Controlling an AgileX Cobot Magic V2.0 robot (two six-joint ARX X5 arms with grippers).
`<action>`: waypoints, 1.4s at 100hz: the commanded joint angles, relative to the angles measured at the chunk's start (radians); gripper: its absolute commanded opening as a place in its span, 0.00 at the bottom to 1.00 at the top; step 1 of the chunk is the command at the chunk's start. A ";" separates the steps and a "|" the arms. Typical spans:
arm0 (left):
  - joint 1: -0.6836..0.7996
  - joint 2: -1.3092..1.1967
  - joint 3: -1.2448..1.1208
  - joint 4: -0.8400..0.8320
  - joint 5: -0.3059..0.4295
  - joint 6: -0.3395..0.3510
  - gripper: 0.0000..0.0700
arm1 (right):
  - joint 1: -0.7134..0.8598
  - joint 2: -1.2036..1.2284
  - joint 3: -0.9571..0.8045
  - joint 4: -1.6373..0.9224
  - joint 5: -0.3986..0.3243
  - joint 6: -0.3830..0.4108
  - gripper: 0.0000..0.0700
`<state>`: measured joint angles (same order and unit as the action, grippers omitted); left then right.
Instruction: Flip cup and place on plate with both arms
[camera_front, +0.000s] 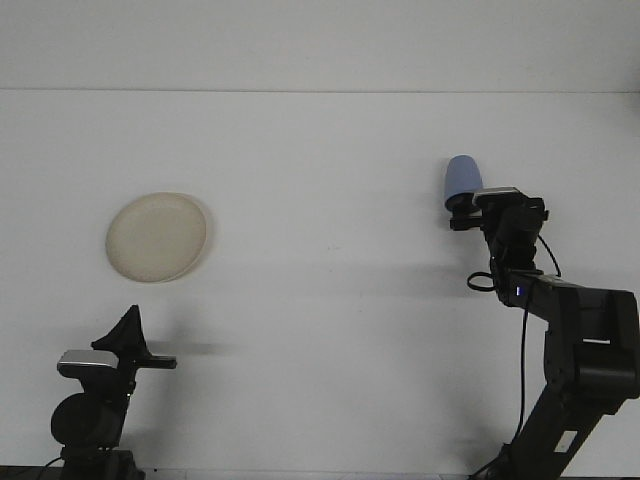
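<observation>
The blue cup (461, 178) lies on its side on the white tabletop (320, 300), closed base away and mouth toward the near edge, out at about two o'clock from the middle of the surface. That is why the task begins with a flip: it has to be turned mouth-up before it can go on the plate. Its near edge is hidden behind the right gripper (466, 208), which is at the cup's mouth on the near side, reaching in low and roughly level, a fitting approach for taking the cup by its side wall and then rolling the wrist to turn it over. Whether the fingers are already around the cup or merely beside it, and how wide they stand, I cannot tell from this view, since the dark gripper body covers them.

The right arm (575, 330) is stretched forward from the five o'clock corner, elbow raised, its cable hanging slack beneath.

The cream plate (157, 237) lies flat and bare at about nine o'clock, well apart from the cup and across the tabletop. That gap probably explains the call for both arms: the right one can reach the cup, the left one the plate.

The left gripper (135, 340) sits at seven o'clock, near the front edge, just short of the plate. It looks parked, its dark fingers shut together and holding nothing, likely waiting for a handover.
</observation>
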<state>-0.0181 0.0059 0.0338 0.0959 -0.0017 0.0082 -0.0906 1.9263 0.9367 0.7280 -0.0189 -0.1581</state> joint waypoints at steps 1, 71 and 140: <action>-0.002 -0.002 -0.019 0.010 -0.003 -0.007 0.02 | -0.003 0.039 0.033 0.013 -0.023 -0.007 0.79; -0.002 -0.002 -0.019 0.010 -0.003 -0.007 0.02 | -0.011 -0.064 0.101 -0.131 -0.178 0.093 0.00; -0.002 -0.002 -0.019 0.010 -0.003 -0.007 0.02 | 0.158 -0.708 0.132 -1.109 -0.534 0.319 0.00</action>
<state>-0.0181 0.0059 0.0338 0.0959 -0.0017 0.0082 0.0292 1.2106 1.0313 -0.2680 -0.5392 0.2123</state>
